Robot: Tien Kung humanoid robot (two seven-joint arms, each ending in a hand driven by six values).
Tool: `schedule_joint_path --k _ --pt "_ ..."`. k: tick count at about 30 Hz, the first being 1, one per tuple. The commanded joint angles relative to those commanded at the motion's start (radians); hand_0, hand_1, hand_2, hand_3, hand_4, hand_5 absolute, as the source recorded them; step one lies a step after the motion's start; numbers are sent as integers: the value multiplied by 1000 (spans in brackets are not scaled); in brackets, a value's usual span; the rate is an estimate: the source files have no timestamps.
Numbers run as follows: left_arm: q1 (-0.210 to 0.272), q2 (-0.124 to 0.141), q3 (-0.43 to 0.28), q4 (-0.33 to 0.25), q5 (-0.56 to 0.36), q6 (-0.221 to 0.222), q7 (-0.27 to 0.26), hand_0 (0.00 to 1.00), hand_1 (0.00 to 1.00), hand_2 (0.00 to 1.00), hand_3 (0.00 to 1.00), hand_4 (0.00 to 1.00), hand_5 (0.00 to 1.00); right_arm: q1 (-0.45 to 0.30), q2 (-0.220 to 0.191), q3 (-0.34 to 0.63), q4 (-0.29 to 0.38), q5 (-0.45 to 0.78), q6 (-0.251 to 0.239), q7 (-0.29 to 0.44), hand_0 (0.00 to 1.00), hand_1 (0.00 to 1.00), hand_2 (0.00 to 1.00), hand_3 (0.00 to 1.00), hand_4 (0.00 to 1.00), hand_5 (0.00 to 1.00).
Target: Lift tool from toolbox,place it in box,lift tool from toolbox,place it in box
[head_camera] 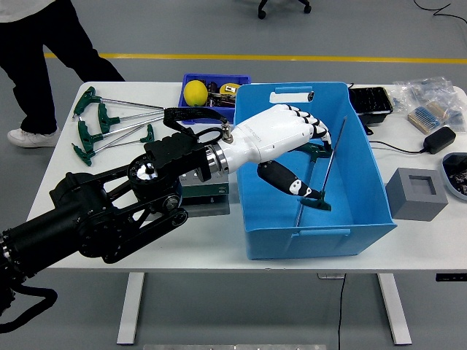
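Your robot's left hand [281, 142] hangs over the middle of the blue box [365, 175] at frame centre, white knuckles up, fingers loosely spread and gripping nothing. Just right of it and below its thumb, a T-handle wrench [326, 169] leans inside the box, green handle low near the front wall, thin shaft slanting up toward the right wall. You cannot tell whether a fingertip touches the wrench. A second wrench [305, 191] lies on the box floor beneath the hand, partly hidden by it. The black forearm covers most of the green tool holder [208, 194] left of the box. At upper left, more green-handled wrenches [109, 125] lie spread on the white table [66, 182]. A small blue bin [211, 91] with a yellow ball [195, 92] sits behind the arm. A person's legs [44, 65] show at the far left top, cut off by the frame.
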Motion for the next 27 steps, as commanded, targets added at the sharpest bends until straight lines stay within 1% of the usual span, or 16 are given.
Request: schedule_joint_path --k 2,3,6,8,9,13,14,15,16,17,18,20,21,24,26,27 --pt "2 0 -14 -1 2 6 1 694 773 826 736 998 681 -1 0 1 0 -1 0 0 699 652 735 655 872 818" --pt "3 1 -21 -1 4 8 2 754 817 890 752 998 693 -1 0 1 0 -1 0 0 698 652 735 655 872 816" --pt "9 5 -41 -2 10 15 10 754 817 890 752 998 693 -2 0 0 0 1 0 1 698 652 735 655 872 816" --pt "26 9 -71 -7 6 30 17 754 817 890 752 998 693 -3 0 -3 0 7 -1 2 698 652 735 655 872 816" --pt "34 11 -85 -10 3 37 19 794 853 948 818 998 704 -3 1 -3 0 7 -2 2 699 652 735 654 872 815" --pt "105 16 -194 -35 -53 114 13 794 853 948 818 998 704 -5 2 -6 0 14 -4 4 699 652 735 654 872 815" --pt "132 19 -234 -47 -83 141 6 794 853 948 818 998 704 -6 3 -6 0 14 -4 4 699 652 735 654 872 815" --pt "157 20 -272 -56 -112 163 2 830 870 966 849 998 718 -7 3 -6 0 14 -5 4 697 652 737 654 872 815" --pt "180 20 -306 -65 -143 181 -2 830 870 966 849 998 718 -8 4 -5 0 14 -5 4 697 652 737 654 872 815" --pt "197 21 -335 -70 -172 193 -4 830 870 966 849 998 718 -8 5 -5 0 14 -5 4 697 652 737 654 872 815" --pt "223 22 -371 -81 -211 212 -9 830 870 966 849 998 718 -10 6 -3 0 12 -6 4 697 652 737 654 872 815" --pt "270 23 -440 -102 -299 234 -11 830 870 966 849 998 718 -11 8 0 0 8 -6 3 697 652 737 654 872 815" --pt "284 22 -462 -109 -338 239 -10 817 860 937 845 995 709 -12 8 1 0 6 -7 2 697 651 737 651 871 813" --pt "351 17 -546 -149 -460 240 6 817 860 937 845 995 709 -12 9 2 0 3 -7 2 697 651 737 651 871 813" --pt "387 15 -582 -170 -537 226 18 817 860 937 845 995 709 -12 10 0 0 8 -8 3 697 651 737 651 871 813" --pt "408 17 -593 -177 -582 210 20 817 849 921 839 997 749 -12 10 -2 0 11 -8 4 697 652 736 652 871 813"
